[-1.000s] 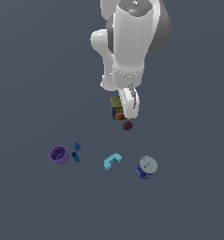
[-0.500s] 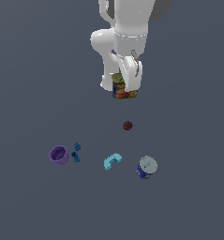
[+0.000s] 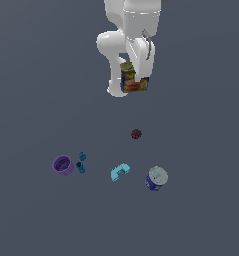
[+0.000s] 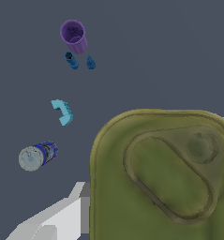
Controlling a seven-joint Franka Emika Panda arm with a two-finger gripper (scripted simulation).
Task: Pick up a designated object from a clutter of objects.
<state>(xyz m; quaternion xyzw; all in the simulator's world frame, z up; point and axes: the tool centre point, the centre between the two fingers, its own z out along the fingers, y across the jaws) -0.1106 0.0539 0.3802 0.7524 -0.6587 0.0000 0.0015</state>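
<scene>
The fingers (image 3: 134,80) are clamped on the olive-yellow can (image 3: 133,79), which is held high above the bench (image 3: 36,100) beneath the white arm (image 3: 128,30). In the wrist view the can's olive-yellow top (image 4: 165,178) fills much of the picture, with a pale finger (image 4: 57,220) seen beside it. Its label of yellow, green, red and dark blue is seen in the exterior view. Well below the can, a dark red ball (image 3: 136,134) lies on the bench. Nearer, a cyan C-shaped piece (image 3: 120,171) lies just to the exterior view's left of a round blue can with a silver lid (image 3: 156,178). Farther to the exterior view's left, two tiny blue pieces (image 3: 81,163) lie just beside a purple cup (image 3: 63,165).
</scene>
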